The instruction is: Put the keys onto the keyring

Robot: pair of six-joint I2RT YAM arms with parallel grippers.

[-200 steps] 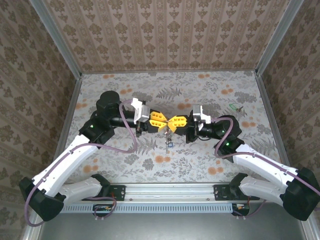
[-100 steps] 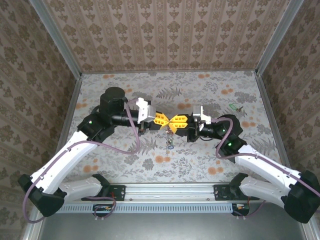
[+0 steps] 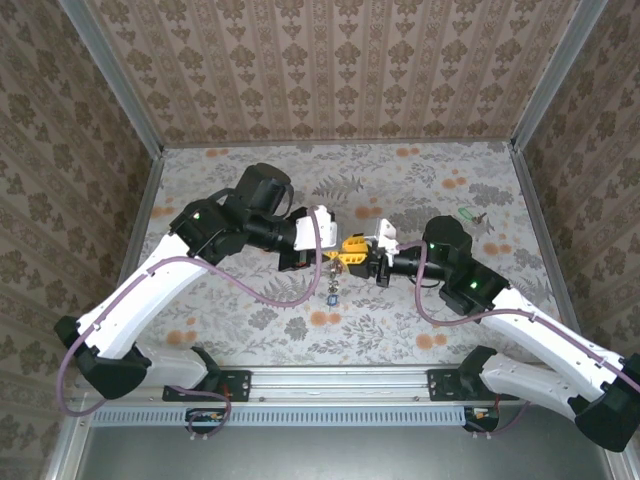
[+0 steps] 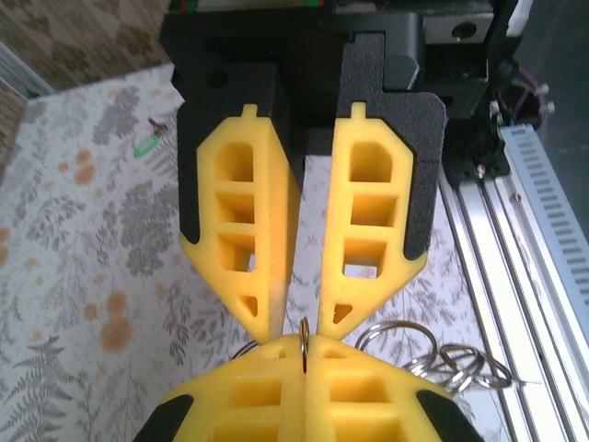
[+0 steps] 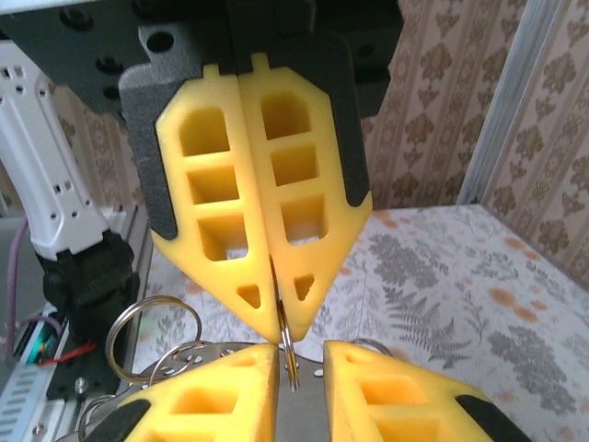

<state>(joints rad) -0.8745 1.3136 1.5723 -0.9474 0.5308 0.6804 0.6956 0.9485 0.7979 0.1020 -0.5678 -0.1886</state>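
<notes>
My left gripper [image 3: 341,252] [image 4: 305,348] and right gripper [image 3: 362,250] [image 5: 302,354] meet tip to tip above the middle of the table. The keyring [image 4: 305,330] [image 5: 288,357], a thin metal split ring, stands edge-on, with my left jaws shut on it. My right fingers [image 5: 230,387] stand a little apart on either side of that ring, not pressing it. A bunch of further rings [image 4: 460,361] [image 5: 147,322] and small keys, one blue-headed [image 3: 333,292], dangles below the grippers. A green-headed key [image 3: 465,212] [image 4: 144,147] lies alone on the table at the far right.
The floral table [image 3: 420,320] is walled by patterned panels with metal corner posts [image 3: 545,80]. The aluminium rail [image 3: 340,380] with both arm bases runs along the near edge. A small dark item [image 3: 483,219] lies beside the green key. Purple cables loop off both arms.
My left arm has swung right and its wrist has turned, so its body now covers most of its fingers from above. The right gripper has shifted slightly; the tips stay together.
</notes>
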